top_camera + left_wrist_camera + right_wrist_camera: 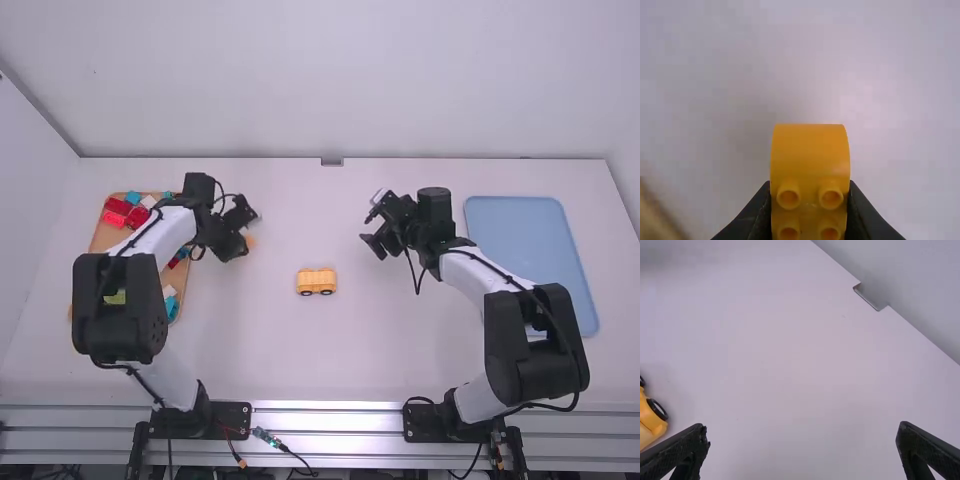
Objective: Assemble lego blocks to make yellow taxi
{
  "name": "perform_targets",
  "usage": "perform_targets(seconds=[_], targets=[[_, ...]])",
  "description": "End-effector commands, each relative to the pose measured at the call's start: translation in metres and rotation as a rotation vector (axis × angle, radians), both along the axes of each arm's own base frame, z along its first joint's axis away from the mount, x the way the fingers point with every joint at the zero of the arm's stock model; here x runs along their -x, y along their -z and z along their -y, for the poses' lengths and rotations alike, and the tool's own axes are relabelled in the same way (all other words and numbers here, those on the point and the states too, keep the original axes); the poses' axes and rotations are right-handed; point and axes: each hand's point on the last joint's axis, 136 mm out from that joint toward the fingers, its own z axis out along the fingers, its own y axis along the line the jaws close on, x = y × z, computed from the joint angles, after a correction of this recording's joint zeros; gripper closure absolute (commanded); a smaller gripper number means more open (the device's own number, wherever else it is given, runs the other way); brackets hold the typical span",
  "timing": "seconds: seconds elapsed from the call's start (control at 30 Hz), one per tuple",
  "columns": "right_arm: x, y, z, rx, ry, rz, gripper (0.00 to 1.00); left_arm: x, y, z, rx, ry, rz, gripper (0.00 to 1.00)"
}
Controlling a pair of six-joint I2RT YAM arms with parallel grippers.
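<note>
My left gripper (245, 228) is at the tray's right side, shut on an orange-yellow block (250, 241). In the left wrist view the left gripper (809, 215) pinches this block (810, 155), which has a curved smooth side and round studs. A yellow car body (316, 280) with black wheels stands mid-table, between the arms. Up and to the right of it, my right gripper (370, 229) is open with nothing held. In the right wrist view, the right gripper (802, 442) has its fingers wide apart, and part of the yellow car (649, 421) shows at the left edge.
A wooden tray (104, 236) with red, teal, white and green blocks lies on the left, partly under the left arm. A blue tray (530, 240) lies on the right beside the right arm. The table's far edge has a small metal piece (332, 161).
</note>
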Motion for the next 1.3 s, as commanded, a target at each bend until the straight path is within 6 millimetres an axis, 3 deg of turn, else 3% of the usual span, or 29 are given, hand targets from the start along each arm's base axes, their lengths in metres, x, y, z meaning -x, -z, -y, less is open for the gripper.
perform_targets(seconds=[0.0, 0.1, 0.23, 0.5, 0.8, 1.27], targets=[[-0.001, -0.011, 0.0, -0.011, 0.002, 0.02, 0.01, 0.017, -0.003, 0.03, 0.011, 0.393, 0.08, 0.98], [-0.002, -0.011, 0.001, -0.01, 0.004, 0.021, 0.01, 0.04, 0.008, 0.047, -0.007, 0.591, 0.064, 0.94], [-0.002, -0.011, 0.001, -0.011, 0.003, 0.023, 0.01, 0.052, 0.02, 0.063, -0.065, 0.722, 0.064, 0.98], [-0.002, -0.011, 0.001, -0.01, 0.004, 0.023, 0.01, 0.059, 0.049, 0.062, -0.275, 0.777, 0.012, 0.98], [-0.002, -0.011, 0.001, -0.011, 0.004, 0.023, 0.01, 0.06, 0.06, 0.057, -0.194, 0.719, 0.039, 0.98], [-0.002, -0.012, 0.0, -0.012, 0.003, 0.026, 0.01, 0.067, 0.064, 0.067, -0.02, 0.706, 0.072, 0.95]])
